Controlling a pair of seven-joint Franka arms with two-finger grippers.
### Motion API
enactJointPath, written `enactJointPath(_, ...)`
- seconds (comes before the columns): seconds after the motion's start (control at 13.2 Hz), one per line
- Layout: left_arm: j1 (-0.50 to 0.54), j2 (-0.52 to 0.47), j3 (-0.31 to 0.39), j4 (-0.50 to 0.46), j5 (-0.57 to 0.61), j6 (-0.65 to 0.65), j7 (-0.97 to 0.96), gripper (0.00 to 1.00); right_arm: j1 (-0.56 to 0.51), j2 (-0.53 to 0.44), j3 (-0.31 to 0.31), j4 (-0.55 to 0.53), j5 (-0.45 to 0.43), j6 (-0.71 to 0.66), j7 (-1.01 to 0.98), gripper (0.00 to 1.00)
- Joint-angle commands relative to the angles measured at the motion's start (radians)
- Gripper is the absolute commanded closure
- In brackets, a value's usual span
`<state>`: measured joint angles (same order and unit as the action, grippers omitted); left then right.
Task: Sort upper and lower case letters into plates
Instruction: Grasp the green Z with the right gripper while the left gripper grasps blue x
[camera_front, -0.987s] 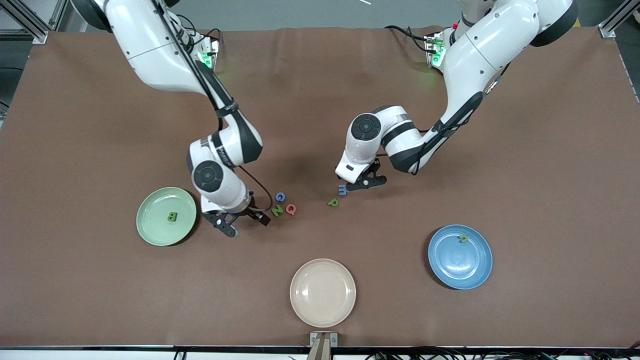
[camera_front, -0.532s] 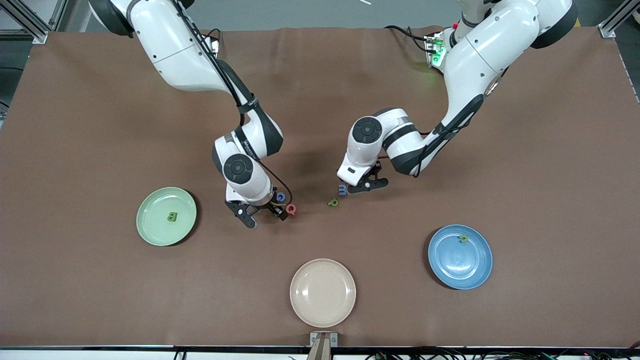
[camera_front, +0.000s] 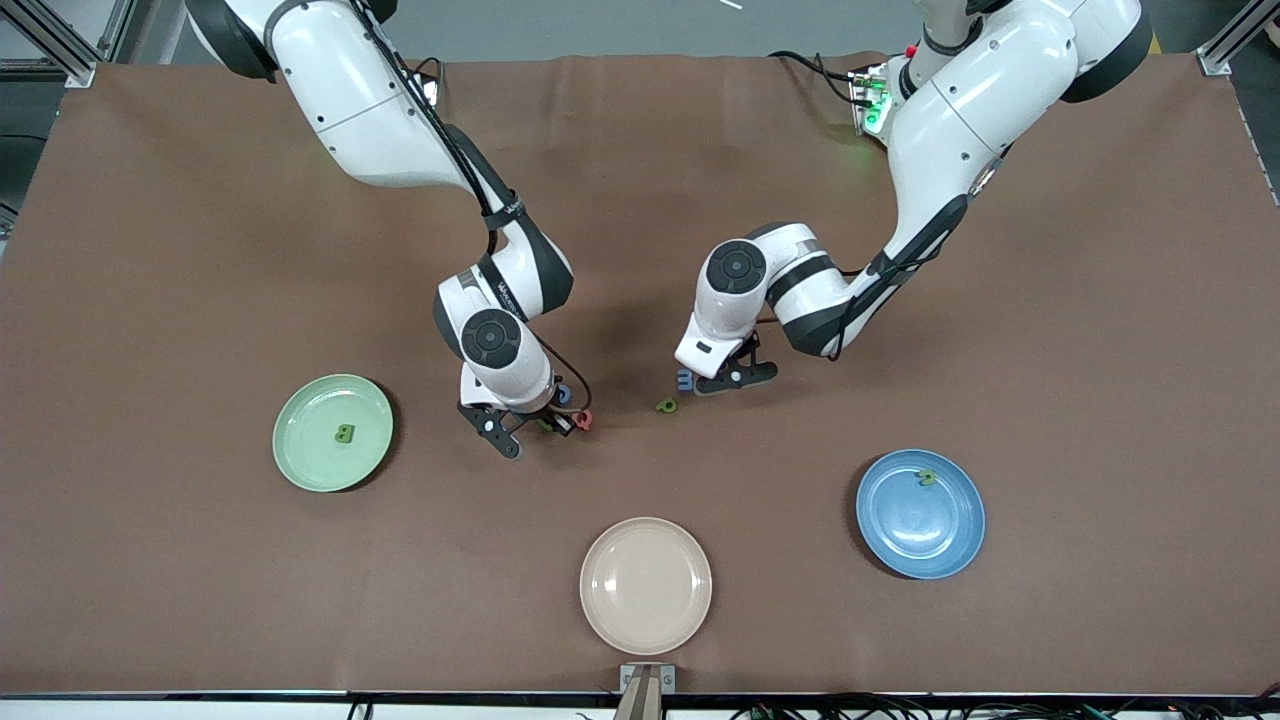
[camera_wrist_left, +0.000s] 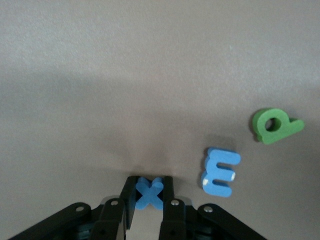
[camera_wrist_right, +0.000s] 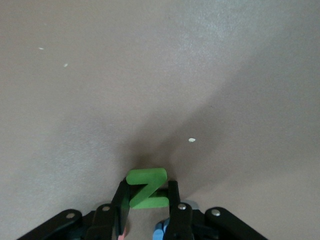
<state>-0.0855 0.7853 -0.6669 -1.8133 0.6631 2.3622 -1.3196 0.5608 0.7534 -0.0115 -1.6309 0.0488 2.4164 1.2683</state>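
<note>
My left gripper (camera_wrist_left: 149, 182) is shut on a small blue x (camera_wrist_left: 149, 194) lying on the brown table; in the front view this gripper (camera_front: 722, 378) is low at the table's middle and hides the x. A blue E-shaped letter (camera_wrist_left: 220, 171) (camera_front: 686, 380) and a green p (camera_wrist_left: 275, 125) (camera_front: 666, 405) lie just beside it. My right gripper (camera_wrist_right: 146, 186) (camera_front: 535, 425) is shut on a green N (camera_wrist_right: 146, 188), with a red Q (camera_front: 583, 419) and a blue G (camera_front: 565, 393) touching close by. The mint green plate (camera_front: 305, 450) holds a green B (camera_front: 343, 434). The blue plate (camera_front: 905, 530) holds a small green letter (camera_front: 927, 477).
A beige plate (camera_front: 646, 585) sits nearest the front camera, between the two other plates. Both arms reach in from their bases and their hands stand close together over the letter cluster at mid-table.
My right gripper moved from beside the mint green plate to the letter cluster and shut on the green N. My left gripper stayed in place and shut on the blue x.
</note>
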Motion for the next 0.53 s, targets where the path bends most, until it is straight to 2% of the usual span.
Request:
enactJointPath(0.0, 0.016, -0.001, 0.004, 0.045, 0.026, -0.018, -0.012, 0.99, -0.019, -0.003, -0.01, 0.002, -0.05, -0.023, -0.033, 1.0)
enactJointPath(0.23, 0.085, -0.03, 0.003, 0.107, 0.027, -0.067, 0.006, 0.99, -0.136, -0.09, -0.01, -0.02, -0.061, -0.175, -0.286, 1.0)
enactJointPath(0.46, 0.189, -0.035, 0.003, 0.19, 0.027, -0.086, 0.13, 1.0, -0.264, -0.221, -0.008, -0.146, -0.061, -0.198, -0.551, 1.0)
